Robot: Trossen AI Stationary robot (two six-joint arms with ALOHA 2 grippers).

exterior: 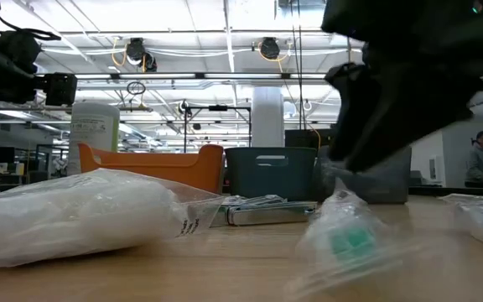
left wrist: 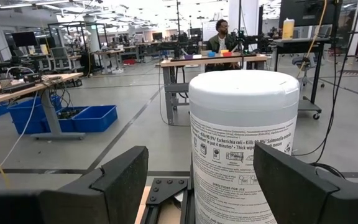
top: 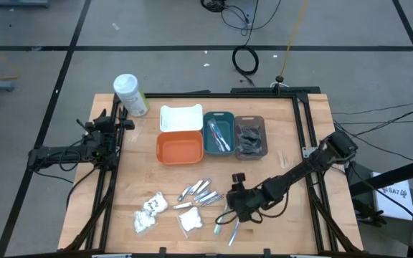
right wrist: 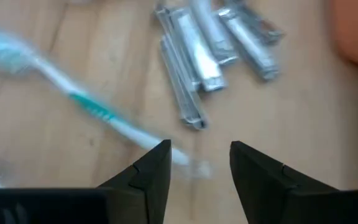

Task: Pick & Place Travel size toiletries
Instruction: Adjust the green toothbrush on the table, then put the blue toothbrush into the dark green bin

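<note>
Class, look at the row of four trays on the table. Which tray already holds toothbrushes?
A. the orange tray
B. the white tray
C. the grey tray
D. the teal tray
D: in the high view the toothbrushes lie in the teal tray, while the orange tray beside it shows nothing inside.

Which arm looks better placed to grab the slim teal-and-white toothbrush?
The right. Its gripper hangs open right over the slim teal-and-white toothbrush, while the left gripper waits far off by the large white cylindrical bottle.
</note>
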